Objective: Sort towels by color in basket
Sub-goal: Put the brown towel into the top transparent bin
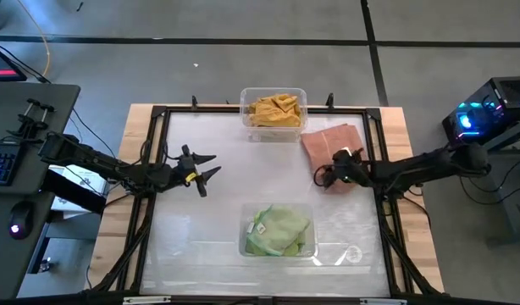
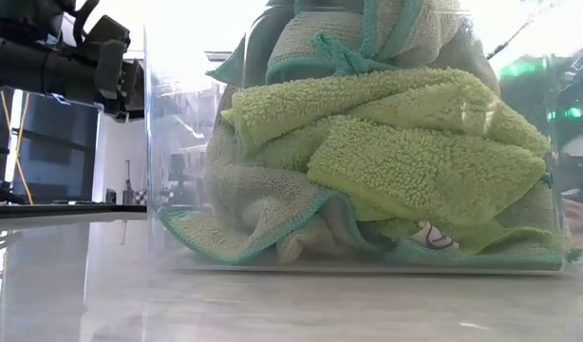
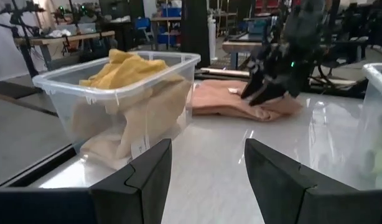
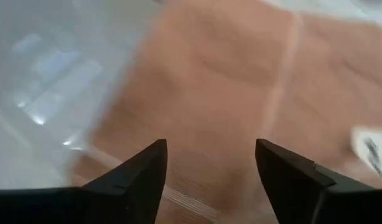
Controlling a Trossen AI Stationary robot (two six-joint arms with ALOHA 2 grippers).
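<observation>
- Peach-salmon terry: the peach towels (image 1: 332, 142) lie as a flat folded stack on the bare table (image 1: 209, 220), just beside the clear bin of mustard towels (image 1: 273, 109). They sit in no bin of their own.
- Green towels (image 1: 279, 229) fill the near clear bin (image 1: 243, 247), bunched and heaped.
- Right gripper (image 4: 209, 163) hovers low over the near edge of the peach stack, fingers spread wide, nothing between them.
- Left gripper (image 1: 202, 169) waits mid-table, jaws wide apart, empty.
- Handling, judged: light, soft, limp cloth. It will sag and unfold if lifted by one layer. The looped pile should grip well, with no slipping or breaking to fear.
- Where to take hold, judged: pinch across the folded edge so all layers come up together, or bunch the middle.
- Labels: white tag (image 4: 372, 149) on the peach cloth, marks too blurred to read. Another tag (image 2: 430, 235) shows on a green towel, also unreadable. No brand seen.
</observation>
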